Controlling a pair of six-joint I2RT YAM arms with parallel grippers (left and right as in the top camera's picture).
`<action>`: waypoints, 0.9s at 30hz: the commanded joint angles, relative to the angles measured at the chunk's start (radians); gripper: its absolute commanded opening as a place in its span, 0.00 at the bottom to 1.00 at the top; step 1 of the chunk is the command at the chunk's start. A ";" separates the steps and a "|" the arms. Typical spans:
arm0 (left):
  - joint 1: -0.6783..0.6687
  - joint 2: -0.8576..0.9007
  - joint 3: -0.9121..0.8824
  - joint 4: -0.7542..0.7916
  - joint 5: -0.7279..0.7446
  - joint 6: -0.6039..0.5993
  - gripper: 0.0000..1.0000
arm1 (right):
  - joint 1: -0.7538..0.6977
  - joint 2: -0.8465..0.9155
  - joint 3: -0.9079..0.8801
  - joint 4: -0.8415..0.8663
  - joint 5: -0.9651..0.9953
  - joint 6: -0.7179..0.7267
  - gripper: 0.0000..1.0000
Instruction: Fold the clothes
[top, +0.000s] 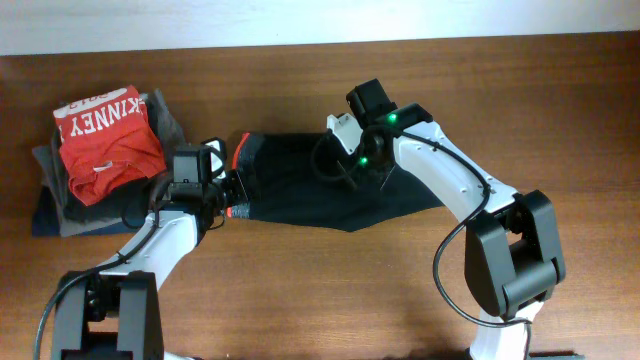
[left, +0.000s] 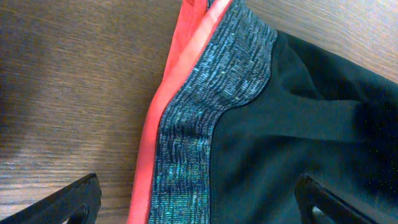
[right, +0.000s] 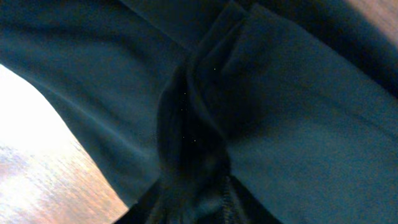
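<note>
The black pants (top: 310, 185) lie spread across the middle of the table, with the grey waistband (left: 205, 118) and its red-orange edge (left: 158, 118) at the left end. My left gripper (top: 226, 190) is open. In the left wrist view its two fingers (left: 199, 208) straddle the waistband, one over the wood and one over the black cloth. My right gripper (top: 352, 165) is over the middle of the pants. In the right wrist view the black fabric (right: 298, 137) bunches into a pinched fold at the jaws (right: 196, 202), and the fingers themselves are hidden.
A stack of folded garments stands at the far left, with a red "KINNEY" T-shirt (top: 105, 135) on top of grey and navy pieces (top: 55, 215). The table's back edge (top: 300, 45) runs along the top. Bare wood (top: 330, 290) lies in front of the pants.
</note>
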 joint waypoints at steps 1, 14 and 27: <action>0.003 -0.021 -0.008 -0.002 -0.011 -0.013 0.99 | 0.007 0.008 -0.006 -0.036 -0.013 0.005 0.41; 0.009 -0.015 -0.008 0.050 -0.037 -0.012 0.99 | -0.084 -0.014 -0.002 -0.066 0.138 0.080 0.49; 0.009 0.124 -0.008 0.034 0.103 -0.026 0.98 | -0.082 -0.014 -0.003 -0.087 0.139 0.080 0.49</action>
